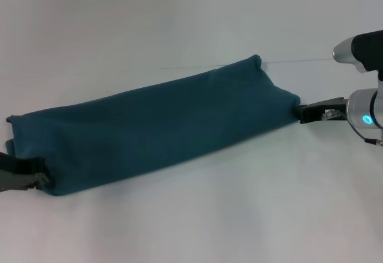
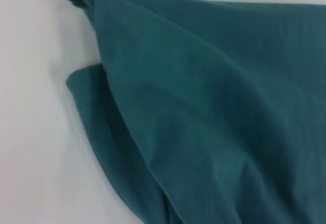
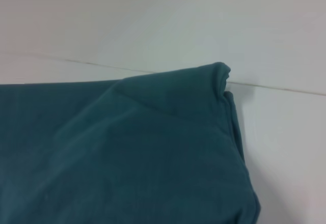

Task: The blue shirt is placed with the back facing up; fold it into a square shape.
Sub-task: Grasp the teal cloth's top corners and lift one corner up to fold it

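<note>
The blue shirt [image 1: 155, 122] lies as a long teal band slanting across the white table [image 1: 191, 18], plain side up. My left gripper [image 1: 43, 179] is at the band's near-left corner and shut on the cloth there. At the band's right end my right gripper [image 1: 300, 112] is closing on the shirt's corner. The left wrist view shows layered shirt [image 2: 214, 112] edges with a rolled corner. In the right wrist view the shirt [image 3: 132, 152] ends in a folded corner. Neither wrist view shows any fingers.
White table surface surrounds the shirt on all sides. A thin seam line [image 1: 311, 61] runs across the table behind the shirt's far right corner; the same seam [image 3: 285, 88] shows in the right wrist view. Part of the right arm [image 1: 365, 51] hangs at the right edge.
</note>
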Available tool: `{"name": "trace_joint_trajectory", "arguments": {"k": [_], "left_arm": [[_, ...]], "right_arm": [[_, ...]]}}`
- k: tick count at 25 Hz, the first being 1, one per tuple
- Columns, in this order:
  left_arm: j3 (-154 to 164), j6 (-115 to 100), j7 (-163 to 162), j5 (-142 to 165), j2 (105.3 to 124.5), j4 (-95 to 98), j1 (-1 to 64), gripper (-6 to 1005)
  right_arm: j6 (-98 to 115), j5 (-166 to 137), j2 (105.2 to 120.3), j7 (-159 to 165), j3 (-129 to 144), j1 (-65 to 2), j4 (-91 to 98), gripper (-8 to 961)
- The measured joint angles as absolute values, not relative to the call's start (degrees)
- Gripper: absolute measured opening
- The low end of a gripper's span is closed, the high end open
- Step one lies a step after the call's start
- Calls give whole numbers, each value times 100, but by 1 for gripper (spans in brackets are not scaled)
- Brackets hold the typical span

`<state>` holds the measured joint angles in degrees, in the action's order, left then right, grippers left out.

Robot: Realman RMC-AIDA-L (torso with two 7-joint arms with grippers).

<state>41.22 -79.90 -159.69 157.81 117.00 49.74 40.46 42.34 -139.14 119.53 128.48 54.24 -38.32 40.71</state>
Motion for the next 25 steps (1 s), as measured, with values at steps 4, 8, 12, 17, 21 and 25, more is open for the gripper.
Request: {"name": "trace_joint_trajectory", "arguments": {"k": [4, 8, 12, 17, 21, 25], "left_arm": [[4122, -7990, -15969, 15778, 11698, 4972, 4019, 104], [4122, -7990, -15963, 15780, 11698, 4969, 4011, 104], [4122, -7984, -15961, 15785, 11698, 4966, 4003, 104], [4122, -7978, -15960, 15781, 11702, 4957, 3999, 104], [4122, -7981, -15961, 15782, 11705, 4956, 3999, 104], [4122, -7978, -15960, 15786, 11707, 4955, 3999, 104]], "right_arm": [[4260, -13938, 11948, 12854, 5424, -3823, 4085, 159], [4252, -13942, 11938, 12867, 5424, -3826, 4092, 100], [4255, -13942, 11921, 12868, 5423, -3820, 4142, 197], [4179, -13949, 11912, 12777, 5456, -3826, 4149, 498], [4051, -13955, 11927, 12669, 5465, -3869, 4083, 609], [3899, -13959, 11940, 12606, 5467, -3911, 3961, 620]]}}
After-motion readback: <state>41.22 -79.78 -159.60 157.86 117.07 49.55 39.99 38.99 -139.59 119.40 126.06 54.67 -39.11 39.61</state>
